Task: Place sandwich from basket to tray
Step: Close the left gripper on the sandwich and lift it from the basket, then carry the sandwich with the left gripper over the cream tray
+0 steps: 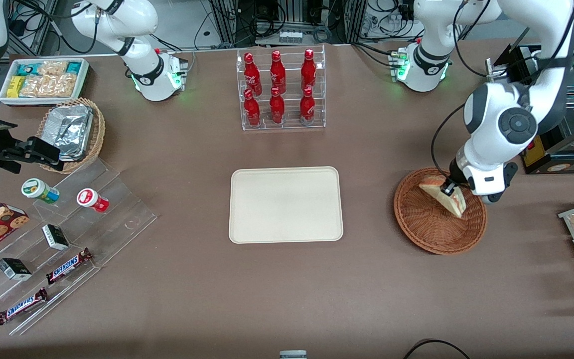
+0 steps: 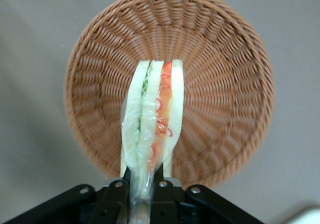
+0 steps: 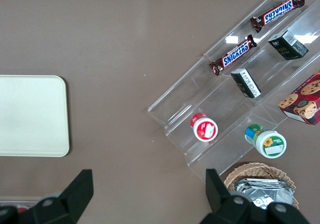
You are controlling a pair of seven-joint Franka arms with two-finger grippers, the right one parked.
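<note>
A: Hand (image 1: 448, 189), position and state?

B: Over the basket (image 1: 431, 227), toward the working arm's end of the tabletop (image 1: 192, 299); fingers (image 2: 114, 200) clamped on the sandwich (image 1: 447, 196), which hangs above the wicker floor.

A: Sandwich, appearance?

B: Triangular wedge in clear wrap. Wrist view: seen edge-on (image 2: 152, 121), pale bread slices alternate with a green leafy layer and a red-orange layer.

A: Basket?

B: Round, reddish-brown, woven (image 2: 225, 84); nothing else lies in it.

A: Tray (image 1: 286, 204)?

B: Cream, rectangular, rounded corners; bare, well apart from the basket.
</note>
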